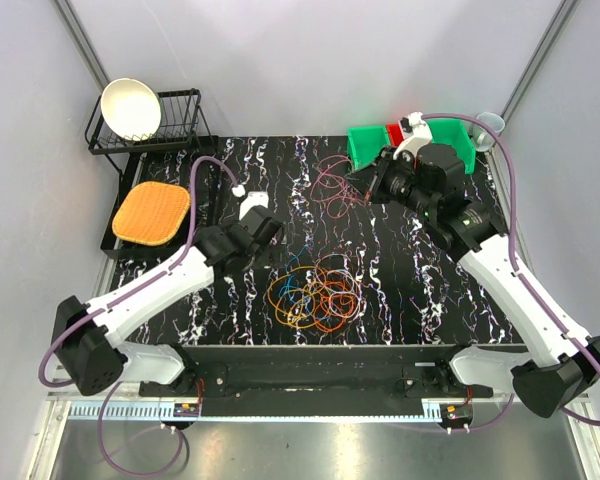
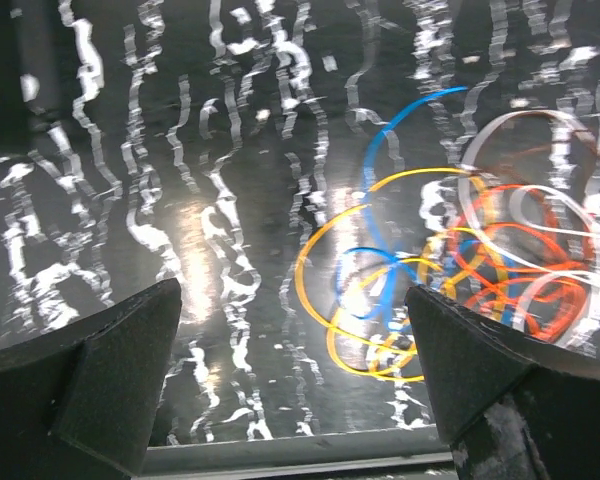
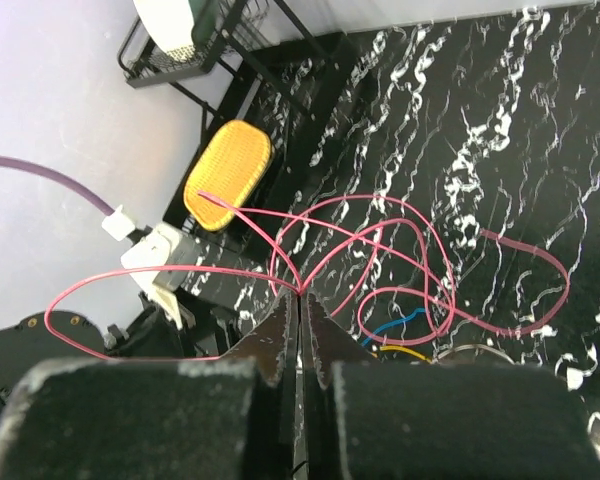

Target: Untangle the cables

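A tangle of cables (image 1: pixel 315 292), orange, yellow, blue and white loops, lies on the black marbled table (image 1: pixel 420 270) near its front edge. In the left wrist view the same tangle (image 2: pixel 480 270) sits ahead and to the right of my left gripper (image 2: pixel 292 292). That gripper is open, with only table between its fingers. It (image 1: pixel 264 232) hovers left of the pile. A separate pink cable (image 1: pixel 332 185) is lifted at the back. My right gripper (image 3: pixel 300 296) is shut on this pink cable (image 3: pixel 410 255), whose loops hang from the fingertips.
A black dish rack (image 1: pixel 170 125) holding a white bowl (image 1: pixel 130 105) stands at the back left, with an orange pad (image 1: pixel 152 212) in front of it. A white piece near the left gripper is part of its arm. A green bin (image 1: pixel 365 145) sits at the back right.
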You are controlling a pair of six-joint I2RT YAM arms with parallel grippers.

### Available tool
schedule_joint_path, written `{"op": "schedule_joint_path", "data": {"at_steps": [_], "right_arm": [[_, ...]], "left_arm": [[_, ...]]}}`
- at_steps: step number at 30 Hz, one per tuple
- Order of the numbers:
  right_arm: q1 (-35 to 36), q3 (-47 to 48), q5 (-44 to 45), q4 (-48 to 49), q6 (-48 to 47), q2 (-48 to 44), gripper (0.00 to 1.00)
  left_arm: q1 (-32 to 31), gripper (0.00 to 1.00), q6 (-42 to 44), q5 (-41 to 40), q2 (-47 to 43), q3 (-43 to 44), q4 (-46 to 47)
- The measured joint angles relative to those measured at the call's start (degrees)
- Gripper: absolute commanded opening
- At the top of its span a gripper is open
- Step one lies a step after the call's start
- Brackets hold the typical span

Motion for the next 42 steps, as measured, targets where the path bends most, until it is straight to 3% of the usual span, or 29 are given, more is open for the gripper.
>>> {"op": "schedule_joint_path", "data": {"at_steps": [7, 17, 23, 35, 42], "right_arm": [[0.00, -5.44, -0.02, -0.20, 2.45, -1.29, 0.00], [0.00, -11.28, 3.37, -5.90, 6.05, -3.69, 0.00], [0.04, -10.91, 7.65, -7.13, 7.13, -4.70, 0.00], [-0.26, 4.39, 21.07, -6.86, 2.69, 6.73, 0.00], [-5.95, 17.03, 20.26, -5.92, 0.39, 17.75, 0.00]], "left_arm": [[0.15, 0.99, 0.52, 0.31, 2.34, -0.72, -2.49], [0.13, 0.99, -2.19, -4.63, -10.27, -12.72, -4.26], [0.11, 0.98, -2.23, -7.15, -12.90, -13.51, -5.03], [0.11, 0.96, 2.67, -8.50, -11.93, -7.04, -10.43], [0.11, 0.99, 4.79, -9.05, -18.14, -7.08, -12.22]]}}
